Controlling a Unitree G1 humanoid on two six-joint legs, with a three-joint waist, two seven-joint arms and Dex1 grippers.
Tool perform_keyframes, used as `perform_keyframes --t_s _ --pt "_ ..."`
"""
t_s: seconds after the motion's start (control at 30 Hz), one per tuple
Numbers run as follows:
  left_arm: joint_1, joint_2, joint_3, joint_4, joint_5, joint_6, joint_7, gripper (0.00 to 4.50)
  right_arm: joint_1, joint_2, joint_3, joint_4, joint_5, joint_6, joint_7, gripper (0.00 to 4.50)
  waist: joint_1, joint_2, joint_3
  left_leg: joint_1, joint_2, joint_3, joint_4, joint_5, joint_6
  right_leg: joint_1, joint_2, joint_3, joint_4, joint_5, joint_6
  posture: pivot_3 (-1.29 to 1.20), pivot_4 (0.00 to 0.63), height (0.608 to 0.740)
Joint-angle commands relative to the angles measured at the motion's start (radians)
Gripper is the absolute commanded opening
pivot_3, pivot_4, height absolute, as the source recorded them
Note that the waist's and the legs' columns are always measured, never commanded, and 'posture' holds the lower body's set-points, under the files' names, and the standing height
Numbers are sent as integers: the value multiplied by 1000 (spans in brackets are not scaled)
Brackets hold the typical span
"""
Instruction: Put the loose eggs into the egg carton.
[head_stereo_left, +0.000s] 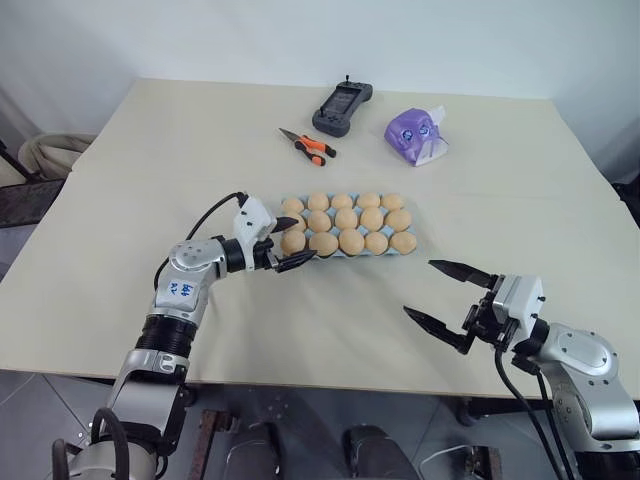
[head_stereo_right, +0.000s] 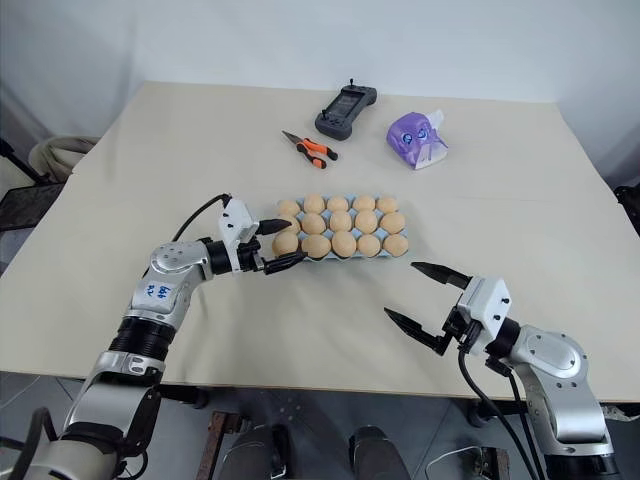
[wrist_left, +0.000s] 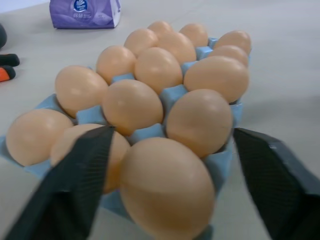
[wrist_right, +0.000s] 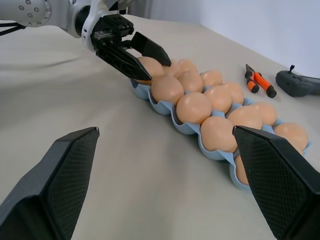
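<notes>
Filling the light blue egg carton (head_stereo_left: 283, 201), tan eggs (head_stereo_left: 345, 218).

Smooth matt eggs (wrist_left: 165, 185) sit in a moulded pulp-like carton (wrist_left: 172, 95).

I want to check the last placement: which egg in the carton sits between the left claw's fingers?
The egg in the near row's left end cup of the egg carton; the open left claw straddles it alone.

No readable txt anywhere; purple tissue pack (wrist_left: 85, 12) has a round blue logo w/ white marks, too blurred to read; blue sticker on left arm (head_stereo_left: 184, 288) illegible too.
</notes>
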Motion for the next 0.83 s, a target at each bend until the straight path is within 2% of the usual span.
perform_keyframes --t_s 0.03,0.33,0.47,0.6,0.83 --pt "47 53 60 -80 -50 -14 -41 4470 -4 -2 -3 -37 9 1 -8 4500 -3 0 0 0 1 0 0 0 0 0 0 0 0 0 0 0 150 740" --pt "328 269 225 -294 -162 18 -146 4470 -9 -45 -39 19 29 -2 52 4500 -3 0 0 0 5 0 -2 0 -1 -1 1 0 0 -1 -1 0 150 740" --pt "515 379 330 -313 -173 13 -180 4470 -13 -84 -84 102 31 -21 97 4500 -3 0 0 0 3 0 -4 -2 1 0 -8 -1 -2 -1 -1 0 150 740" --pt "637 391 434 -367 -175 -24 -123 4470 -18 -94 -100 152 26 -43 120 4500 0 0 0 1 0 -1 -8 -2 2 0 -14 -5 -4 -1 -2 0 150 740" --pt "687 357 477 -424 -150 -84 -36 4470 -31 -88 -105 187 44 -37 140 4500 -1 0 0 1 -1 -2 -11 -4 3 2 -15 -7 -8 -1 -3 0 150 740"
